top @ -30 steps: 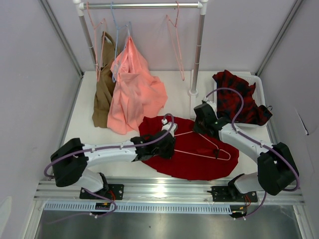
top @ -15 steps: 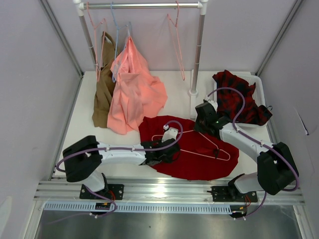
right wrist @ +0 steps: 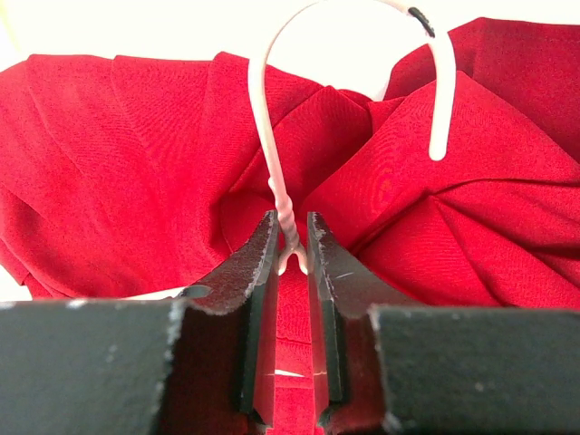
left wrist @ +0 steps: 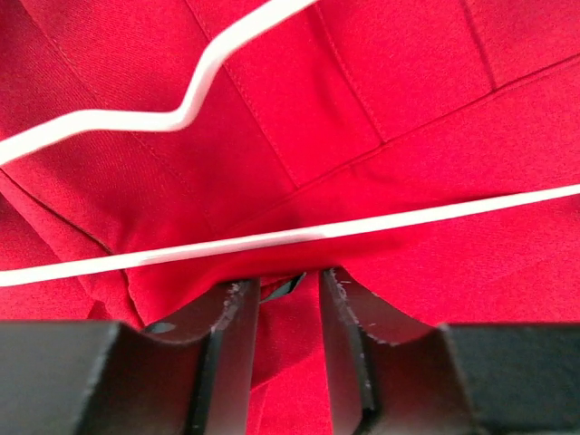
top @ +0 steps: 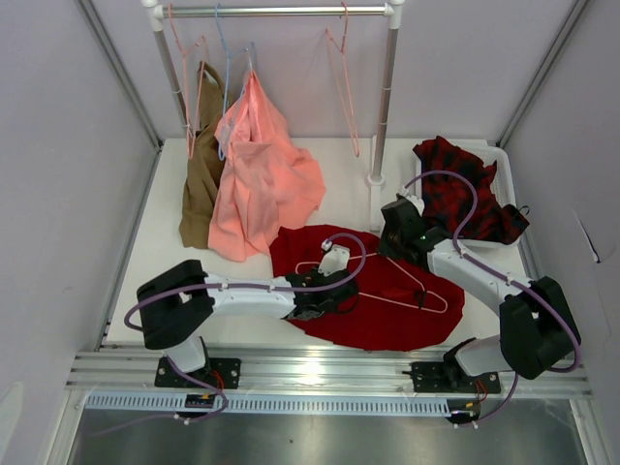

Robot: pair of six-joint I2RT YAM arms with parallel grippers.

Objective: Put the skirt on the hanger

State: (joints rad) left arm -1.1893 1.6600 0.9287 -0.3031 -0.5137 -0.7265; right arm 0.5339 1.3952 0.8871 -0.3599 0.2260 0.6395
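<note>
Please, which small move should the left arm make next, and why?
Probably close the left gripper on the skirt fold between its fingers, then lift it toward the hanger bar just ahead. The right gripper already clamps the hanger's neck.

Table [top: 160, 208]: white, flat top, walled on left, right and far sides.

On it:
- Deep-red skirt [top: 387, 315], spread flat near the front edge, centre to right.
- Salmon-pink garment [top: 266, 189], hung from the rail, its lower part pooled on the surface at far left-centre, just beside the skirt.
- Brown garment [top: 201, 189], to the left of the pink one, its hem reaching the surface.
- Rail post foot [top: 376, 180], far centre-right.
- White bin [top: 506, 160], far right, holding a red-and-black checked garment [top: 465, 189].
</note>
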